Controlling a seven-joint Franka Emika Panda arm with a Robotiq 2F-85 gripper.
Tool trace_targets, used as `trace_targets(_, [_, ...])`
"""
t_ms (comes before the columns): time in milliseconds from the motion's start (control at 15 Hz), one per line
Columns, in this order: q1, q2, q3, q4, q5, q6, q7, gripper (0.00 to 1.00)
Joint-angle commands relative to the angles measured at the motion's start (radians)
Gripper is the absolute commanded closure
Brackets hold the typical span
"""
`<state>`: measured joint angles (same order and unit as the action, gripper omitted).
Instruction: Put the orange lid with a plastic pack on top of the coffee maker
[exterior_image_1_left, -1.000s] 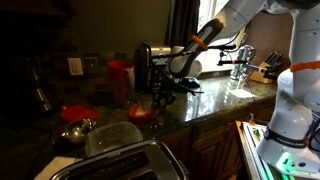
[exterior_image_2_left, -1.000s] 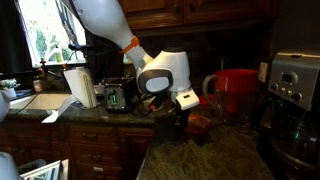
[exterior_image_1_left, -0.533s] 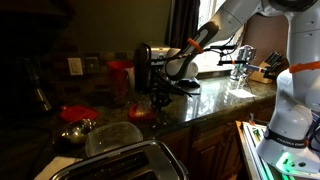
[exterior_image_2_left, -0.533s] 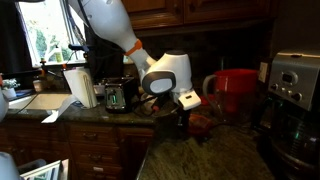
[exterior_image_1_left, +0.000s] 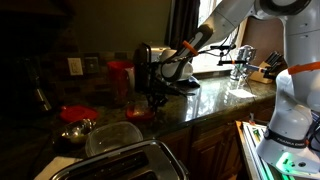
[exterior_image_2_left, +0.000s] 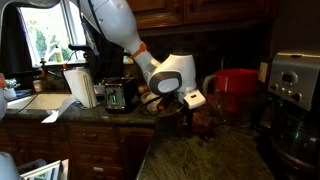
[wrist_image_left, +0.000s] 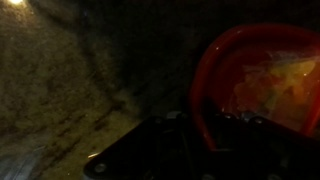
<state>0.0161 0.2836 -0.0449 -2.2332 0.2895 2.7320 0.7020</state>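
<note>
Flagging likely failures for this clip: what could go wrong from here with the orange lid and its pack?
The plastic pack merely rests in the orange lid; a tilted lift could spill it. The red canister stands between the lid and the coffee maker, so a low carry might hit it.

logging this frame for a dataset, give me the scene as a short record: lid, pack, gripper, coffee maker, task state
lid: orange, down at the counter, right by the gripper
pack: pale, crinkly, lying in the lid
gripper: low at the lid's edge; nearly shut; can't tell whether it is still closing
coffee maker: black with silver trim, standing behind the lid
task state: lid not yet on the coffee maker
</note>
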Motion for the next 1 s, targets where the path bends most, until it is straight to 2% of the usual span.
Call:
trace_targets(0, [0.025, 0.009, -0.034, 0.029, -0.052, -0.067, 0.048, 1.0])
trace_targets(400, [0.005, -0.036, -0.011, 0.024, -0.033, -0.116, -0.001, 0.98])
trace_targets(667, [-0.018, -0.087, 0.011, 0.001, 0.047, -0.083, -0.063, 0.98])
trace_targets(933, [-0.057, -0.125, 0.024, -0.023, 0.194, -0.073, -0.181, 0.98])
